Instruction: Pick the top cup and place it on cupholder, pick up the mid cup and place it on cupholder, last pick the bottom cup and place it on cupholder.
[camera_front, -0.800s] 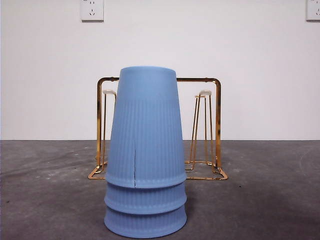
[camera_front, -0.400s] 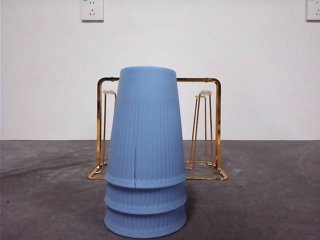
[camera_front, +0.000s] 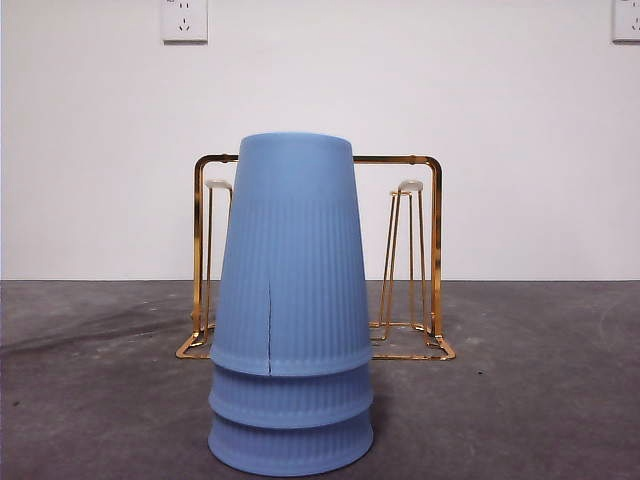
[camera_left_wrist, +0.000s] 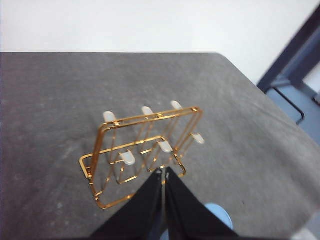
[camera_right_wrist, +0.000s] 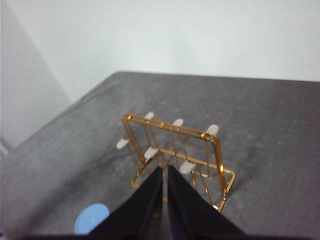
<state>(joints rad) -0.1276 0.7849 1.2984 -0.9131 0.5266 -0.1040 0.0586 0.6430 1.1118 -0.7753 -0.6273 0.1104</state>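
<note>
On my front feed, three light blue ribbed cups stand nested upside down on the dark grey table (camera_front: 560, 400), close to the lens and filling the middle of the view. The top cup (camera_front: 292, 250) sits over the other two, base up, with a thin dark split running up from its lower rim just left of centre. Beneath it I can see only the ribbed rim bands of the mid cup (camera_front: 291, 396) and the bottom cup (camera_front: 290, 446), the last resting on the table.

Behind the stack, and partly hidden by it, stands the cupholder (camera_front: 432, 250), a shiny gold wire rack with a rectangular arch frame, a square base and upright loop pegs tipped in white. All of its pegs that I can see are bare. A white wall (camera_front: 520, 120) closes the scene, with a power socket (camera_front: 184, 19) high on the left and part of another socket (camera_front: 627, 19) at the top right corner.

Neither arm enters the front feed. From the left wrist camera, the left gripper (camera_left_wrist: 163, 172) hangs above the table with its two black jaws pressed nearly together and nothing between them; the cupholder (camera_left_wrist: 145, 150) lies beyond its tips, and a sliver of the top cup (camera_left_wrist: 220, 215) shows beside one jaw. The right gripper (camera_right_wrist: 165, 170) is likewise closed to a thin slit and empty, with the cupholder (camera_right_wrist: 175, 150) ahead of it and the round base of the top cup (camera_right_wrist: 91, 218) off to one side.
</note>
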